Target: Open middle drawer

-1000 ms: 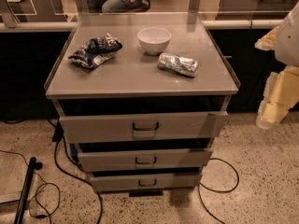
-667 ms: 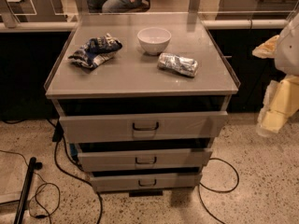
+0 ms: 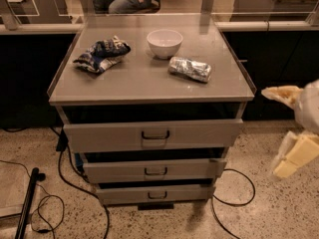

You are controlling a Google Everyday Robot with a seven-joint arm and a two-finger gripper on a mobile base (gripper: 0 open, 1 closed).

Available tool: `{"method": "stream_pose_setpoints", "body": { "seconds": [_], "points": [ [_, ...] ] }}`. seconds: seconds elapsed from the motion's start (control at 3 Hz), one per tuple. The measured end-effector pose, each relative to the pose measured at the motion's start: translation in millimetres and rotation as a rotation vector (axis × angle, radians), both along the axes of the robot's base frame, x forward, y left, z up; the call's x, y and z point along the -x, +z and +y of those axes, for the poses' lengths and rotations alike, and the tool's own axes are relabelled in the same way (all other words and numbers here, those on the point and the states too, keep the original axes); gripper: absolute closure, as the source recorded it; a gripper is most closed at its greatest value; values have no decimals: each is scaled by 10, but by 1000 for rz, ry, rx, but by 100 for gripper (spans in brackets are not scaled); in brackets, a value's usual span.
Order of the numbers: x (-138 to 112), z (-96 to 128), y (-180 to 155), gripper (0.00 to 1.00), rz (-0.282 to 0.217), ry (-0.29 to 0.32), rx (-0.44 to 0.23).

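A grey cabinet has three stacked drawers. The middle drawer [image 3: 189,169] has a low flat grey front and a small dark loop handle [image 3: 155,171]. Its front stands about in line with the other two, and none of its inside shows. My gripper [image 3: 289,128] is at the right edge of the view, to the right of the cabinet and higher than its top. Its cream fingers [image 3: 280,94] are spread apart and hold nothing. It touches no drawer.
The top drawer [image 3: 109,136] is taller with a bigger handle; the bottom drawer [image 3: 124,195] is narrowest. On the cabinet top [image 3: 144,81] lie a blue chip bag [image 3: 101,54], a white bowl [image 3: 164,42] and a silver packet [image 3: 190,68]. Cables [image 3: 234,193] trail on the speckled floor.
My gripper has come down on the cabinet's right side, but is still higher than the cabinet top. The drawers have not moved.
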State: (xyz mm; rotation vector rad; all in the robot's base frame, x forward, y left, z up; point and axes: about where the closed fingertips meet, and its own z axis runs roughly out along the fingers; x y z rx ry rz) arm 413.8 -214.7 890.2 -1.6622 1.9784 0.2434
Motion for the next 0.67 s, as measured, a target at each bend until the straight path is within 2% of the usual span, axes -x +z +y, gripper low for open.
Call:
{"method": "stream_pose_setpoints", "body": {
  "seconds": [0.33,0.67],
  "points": [
    [89,-16,-184,0,-103,-32,-136],
    [175,61,-398,0,-150,-83,-133]
  ]
}}
